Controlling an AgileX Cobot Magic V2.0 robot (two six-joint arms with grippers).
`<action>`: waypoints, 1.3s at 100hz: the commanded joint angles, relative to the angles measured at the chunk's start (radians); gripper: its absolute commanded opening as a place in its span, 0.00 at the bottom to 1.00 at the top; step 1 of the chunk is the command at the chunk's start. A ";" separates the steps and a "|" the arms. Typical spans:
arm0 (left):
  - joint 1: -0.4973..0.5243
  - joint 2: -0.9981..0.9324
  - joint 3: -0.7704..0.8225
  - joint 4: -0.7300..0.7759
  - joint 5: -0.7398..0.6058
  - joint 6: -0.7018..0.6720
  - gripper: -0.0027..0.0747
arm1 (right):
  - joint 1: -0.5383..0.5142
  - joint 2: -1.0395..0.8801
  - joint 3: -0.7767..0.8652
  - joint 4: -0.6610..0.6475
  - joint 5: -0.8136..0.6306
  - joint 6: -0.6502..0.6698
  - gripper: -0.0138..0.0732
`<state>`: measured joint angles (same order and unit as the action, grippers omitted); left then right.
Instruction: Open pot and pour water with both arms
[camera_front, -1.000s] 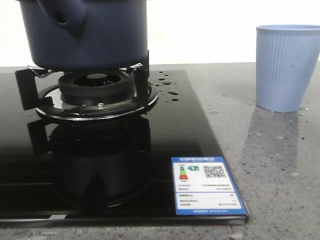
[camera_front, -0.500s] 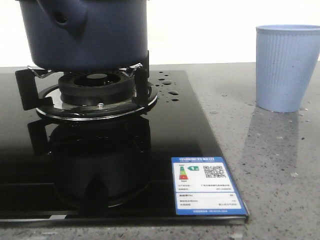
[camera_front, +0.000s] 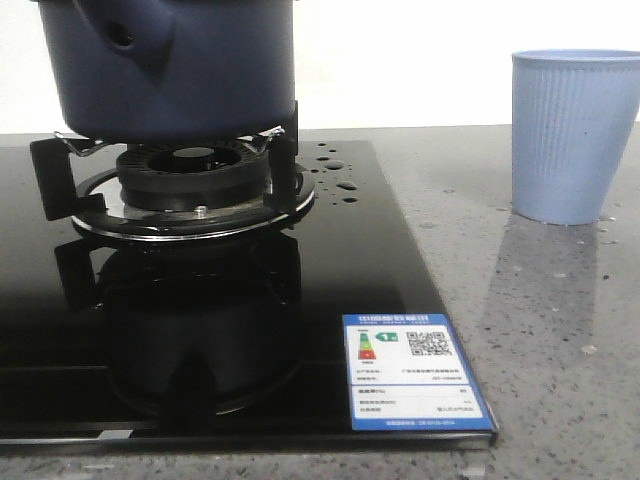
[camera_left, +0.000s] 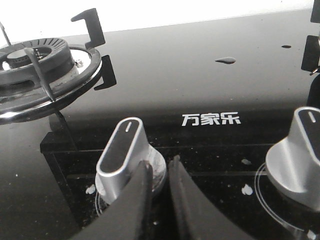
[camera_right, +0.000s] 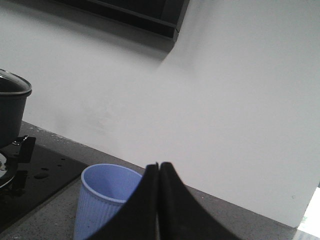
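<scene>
The dark navy pot (camera_front: 170, 65) sits on the burner grate (camera_front: 185, 190) of a black glass hob, its stubby handle with a round hole facing the camera. In the right wrist view the pot (camera_right: 11, 112) shows at the left edge with a glass lid on it. The light blue ribbed cup (camera_front: 575, 135) stands on the grey counter to the right; it also shows in the right wrist view (camera_right: 105, 200). My left gripper (camera_left: 160, 167) is shut and empty, low over the hob beside a silver knob (camera_left: 125, 152). My right gripper (camera_right: 159, 167) is shut and empty, in front of the cup.
A second silver knob (camera_left: 300, 150) and another burner (camera_left: 35, 65) show in the left wrist view. Water drops (camera_front: 335, 170) lie on the hob. An energy label (camera_front: 410, 370) sits at the hob's front corner. A white wall stands behind.
</scene>
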<state>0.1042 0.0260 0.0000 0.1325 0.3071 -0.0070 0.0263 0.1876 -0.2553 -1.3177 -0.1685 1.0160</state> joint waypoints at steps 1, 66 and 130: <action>-0.005 0.013 0.039 0.006 -0.022 -0.007 0.11 | -0.006 0.008 -0.027 0.009 -0.018 -0.002 0.08; -0.005 0.013 0.039 0.006 -0.022 -0.007 0.11 | -0.006 0.008 0.016 0.201 -0.011 -0.024 0.08; -0.005 0.013 0.039 0.006 -0.025 -0.007 0.11 | -0.084 -0.219 0.274 1.330 0.424 -1.114 0.08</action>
<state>0.1042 0.0244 0.0000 0.1325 0.3093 -0.0070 -0.0449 0.0017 0.0149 0.0079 0.2494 -0.0833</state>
